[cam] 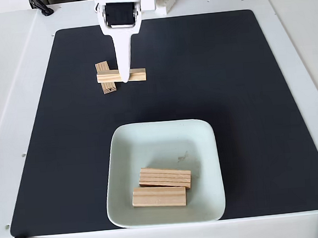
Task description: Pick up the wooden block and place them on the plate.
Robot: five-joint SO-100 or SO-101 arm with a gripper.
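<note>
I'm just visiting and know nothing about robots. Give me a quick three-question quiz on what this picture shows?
1. True or false: two wooden blocks already lie on the plate.
2. How are the two blocks not yet on the plate arranged? A) side by side, apart B) one held above the other C) standing upright
3. Fill in: the white gripper holds one of the ____ blocks.

Key: 1 true; 2 B; 3 wooden.
</note>
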